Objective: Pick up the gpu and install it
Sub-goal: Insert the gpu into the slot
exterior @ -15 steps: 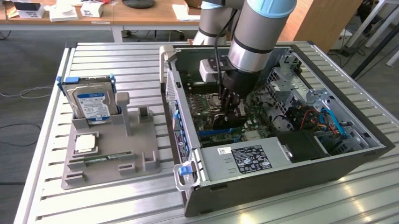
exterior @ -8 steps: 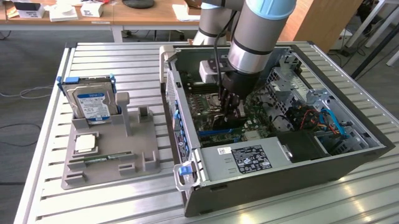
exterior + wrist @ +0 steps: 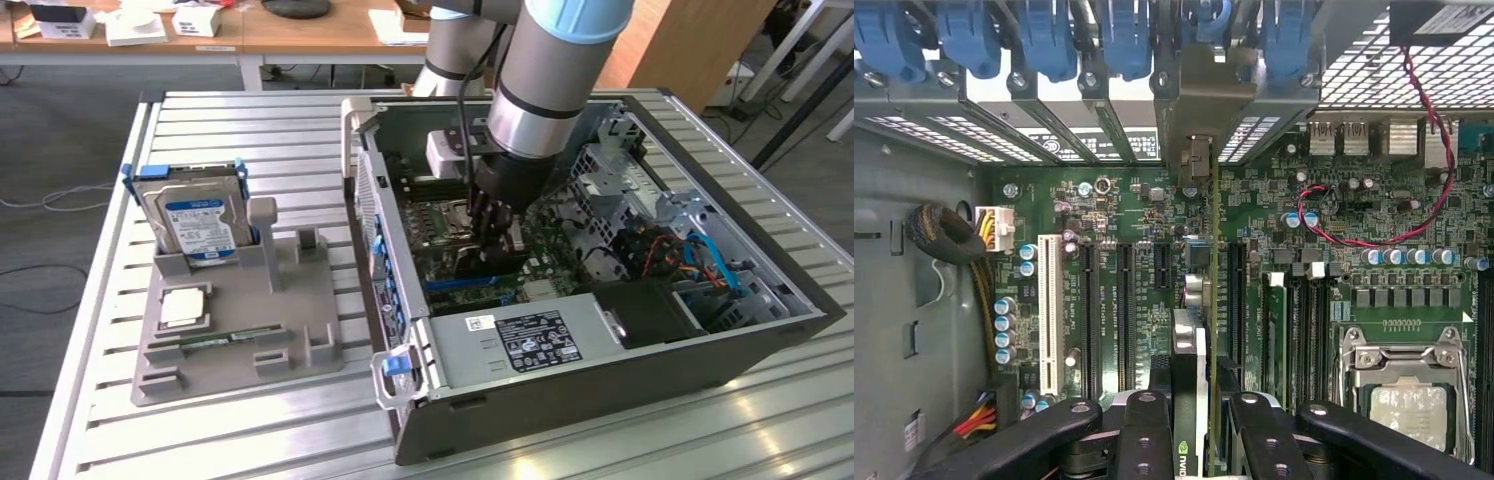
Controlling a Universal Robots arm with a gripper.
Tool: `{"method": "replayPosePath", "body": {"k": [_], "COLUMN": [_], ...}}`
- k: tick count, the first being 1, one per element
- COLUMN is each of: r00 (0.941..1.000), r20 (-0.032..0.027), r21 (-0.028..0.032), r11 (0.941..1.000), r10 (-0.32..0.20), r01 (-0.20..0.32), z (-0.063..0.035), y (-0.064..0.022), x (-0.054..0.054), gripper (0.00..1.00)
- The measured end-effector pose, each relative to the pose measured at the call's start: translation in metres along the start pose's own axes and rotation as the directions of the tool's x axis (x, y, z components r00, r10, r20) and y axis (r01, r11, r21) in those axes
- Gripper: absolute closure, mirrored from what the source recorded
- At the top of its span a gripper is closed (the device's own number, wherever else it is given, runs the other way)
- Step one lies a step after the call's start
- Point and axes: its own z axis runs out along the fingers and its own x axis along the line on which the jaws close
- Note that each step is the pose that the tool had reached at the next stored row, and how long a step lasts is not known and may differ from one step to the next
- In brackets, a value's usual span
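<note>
Robotics lab: robot arm (image 3: pixel 554 70), open PC case (image 3: pixel 574 400) on slotted aluminium table (image 3: pixel 227 130), wooden desks (image 3: pixel 307 35) far behind, cables (image 3: pixel 60 195) on floor.

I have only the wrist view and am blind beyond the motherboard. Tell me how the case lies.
Observer: The case lies on its side on a slatted metal table, open side up.
Operator: Give me the arm's stance.
Observer: The arm stands near-vertical above the case, with the gripper, shut on the gpu, low inside it.
Operator: Report what stands beside the case.
Observer: A grey holder sits at the exterior view's left of the case, with a hard drive upright in it in a blue frame.
</note>
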Motion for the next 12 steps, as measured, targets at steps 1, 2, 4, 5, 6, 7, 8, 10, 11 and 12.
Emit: {"method": "replayPosePath", "body": {"k": [1, 2, 4, 5, 6, 7, 8, 10, 11, 12], "r00": [1.0, 1.0, 1.0, 1.0, 1.0, 1.0, 1.0, 1.0, 1.0, 1.0], "r20": [0.0004, 0.0004, -0.0001, -0.0002, -0.0002, -0.0002, 0.0, 0.0002, 0.0002, 0.0001], "r21": [0.0002, 0.0001, 0.0, -0.0001, -0.0002, -0.0002, 0.0, 0.0002, 0.0003, 0.0003], "r11": [1.0, 1.0, 1.0, 1.0, 1.0, 1.0, 1.0, 1.0, 1.0, 1.0], "r10": [0.0, 0.0, 0.0, 0.0, 0.0, 0.0, 0.0, 0.0, 0.0, 0.0], "r01": [0.0, 0.0, 0.0, 0.0, 0.0, 0.0, 0.0, 0.0, 0.0, 0.0], "z": [0.0004, 0.0005, 0.0005, 0.0005, 0.0005, 0.0006, 0.0008, 0.0011, 0.0012, 0.0013], "y": [0.0001, 0.0003, 0.0003, 0.0004, 0.0005, 0.0009, 0.0014, 0.003, 0.0037, 0.0041], "x": [-0.0004, -0.0007, -0.0007, -0.0007, -0.0007, -0.0008, -0.0008, -0.0008, -0.0007, -0.0007], "gripper": [0.73, 0.73, 0.73, 0.73, 0.73, 0.73, 0.73, 0.73, 0.73, 0.73]}}
